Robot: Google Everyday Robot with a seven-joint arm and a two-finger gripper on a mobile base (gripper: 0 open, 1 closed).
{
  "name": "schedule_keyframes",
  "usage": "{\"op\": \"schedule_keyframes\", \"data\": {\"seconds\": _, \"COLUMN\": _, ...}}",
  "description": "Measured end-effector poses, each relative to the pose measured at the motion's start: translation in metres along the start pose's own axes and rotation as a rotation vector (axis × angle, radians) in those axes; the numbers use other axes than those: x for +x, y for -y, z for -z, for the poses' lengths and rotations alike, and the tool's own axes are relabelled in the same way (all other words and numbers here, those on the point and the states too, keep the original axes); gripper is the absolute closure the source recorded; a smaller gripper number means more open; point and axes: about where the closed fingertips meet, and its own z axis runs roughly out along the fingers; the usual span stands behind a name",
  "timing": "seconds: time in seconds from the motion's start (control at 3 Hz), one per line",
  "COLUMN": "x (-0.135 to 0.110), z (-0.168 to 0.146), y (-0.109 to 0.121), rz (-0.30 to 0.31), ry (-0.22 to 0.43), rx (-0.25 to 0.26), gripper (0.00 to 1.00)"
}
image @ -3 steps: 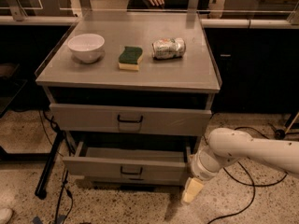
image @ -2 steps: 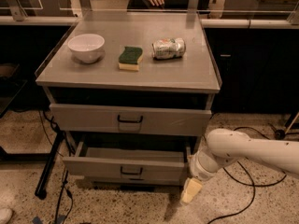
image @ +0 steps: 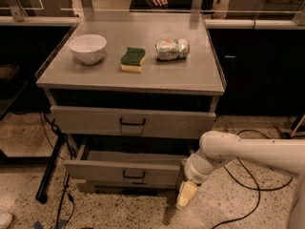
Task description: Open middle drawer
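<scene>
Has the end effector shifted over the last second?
Yes. The end effector has slid slightly left, closer to the right end of the open drawer, which has stayed put.

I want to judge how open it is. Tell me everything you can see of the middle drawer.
The middle drawer is grey, metal by its look, with a plain front and a small black loop handle at centre. It stands pulled out and level, its shallow tray showing behind the front, below the upper drawer. The gripper hangs low by its front corner, on the right as seen; whether it touches the drawer I cannot tell.
</scene>
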Motion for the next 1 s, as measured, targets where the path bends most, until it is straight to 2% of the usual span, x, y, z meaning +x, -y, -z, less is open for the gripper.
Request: {"op": "schedule_keyframes", "data": {"seconds": 1.0, "x": -0.013, "z": -0.036, "y": 0.016, "rz": 0.049, "ry": -0.026, "rx": -0.041, "gripper": 0.0}}
